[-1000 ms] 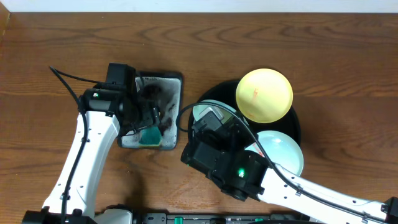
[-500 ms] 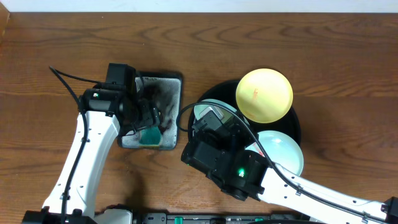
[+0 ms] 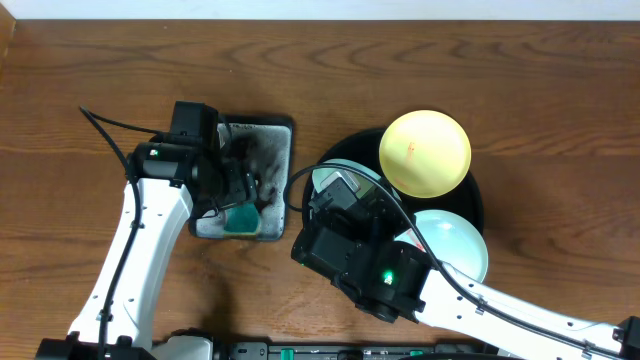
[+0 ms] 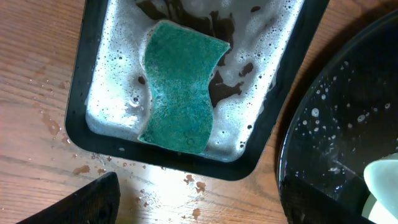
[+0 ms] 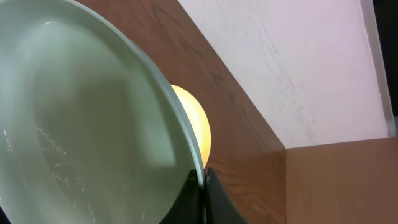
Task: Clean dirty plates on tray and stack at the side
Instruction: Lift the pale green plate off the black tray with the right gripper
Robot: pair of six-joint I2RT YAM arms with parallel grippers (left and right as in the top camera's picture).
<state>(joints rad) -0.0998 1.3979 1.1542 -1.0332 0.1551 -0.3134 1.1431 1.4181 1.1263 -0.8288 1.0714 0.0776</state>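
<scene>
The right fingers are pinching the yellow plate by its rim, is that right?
No. The right fingers pinch a mint plate by its rim; the yellow plate sits behind it. The right wrist view shows it.

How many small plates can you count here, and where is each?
3. A yellow plate at the tray's far edge; a mint plate at its near right; a second mint plate, mostly hidden under the right arm, pinched at its rim by the right hand.
</scene>
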